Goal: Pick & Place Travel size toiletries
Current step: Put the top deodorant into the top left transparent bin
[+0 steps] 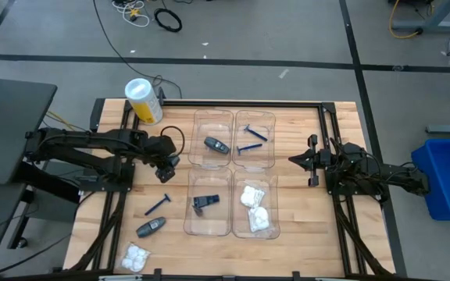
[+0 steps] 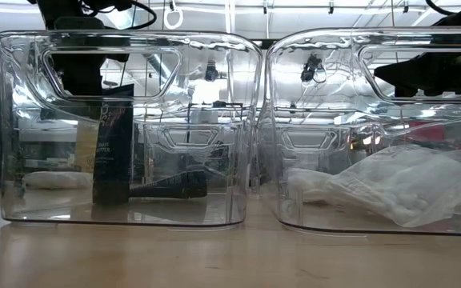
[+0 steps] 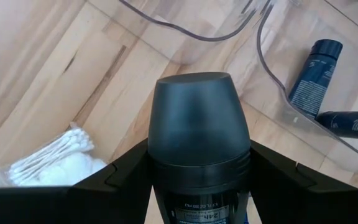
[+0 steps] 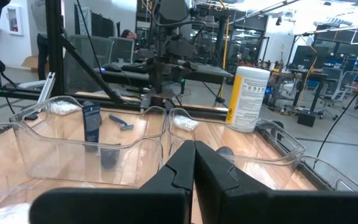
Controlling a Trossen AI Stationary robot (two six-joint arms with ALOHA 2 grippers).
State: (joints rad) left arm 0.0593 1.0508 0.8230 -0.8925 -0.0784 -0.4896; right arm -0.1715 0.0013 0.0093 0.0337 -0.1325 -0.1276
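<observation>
Both arms were near the trays [image 1: 213,125]: left fingers [image 3: 123,180] pinched a dark tube [image 3: 199,134] for sorting, right fingers [image 4: 194,168] pressed together, idle.

A wooden table [image 1: 303,234] bears clear trays [image 1: 233,172], a razor [image 1: 158,205], a tube [image 1: 151,227], a packet [image 1: 135,257] and a cylinder [image 1: 144,101].

- I work in a robotics lab or workshop: my wooden worktop [image 1: 303,226] sits on a dark metal frame over a grey concrete floor [image 1: 272,31] marked with dark tape lines.
- Loose cables [image 1: 166,17] lie coiled on that floor.
- Beyond me I see office chairs [image 4: 114,50], metal racks, more benches with equipment, and ceiling strip lights [image 2: 214,8].
- A blue bin [image 1: 448,176] stands beside my frame.
</observation>
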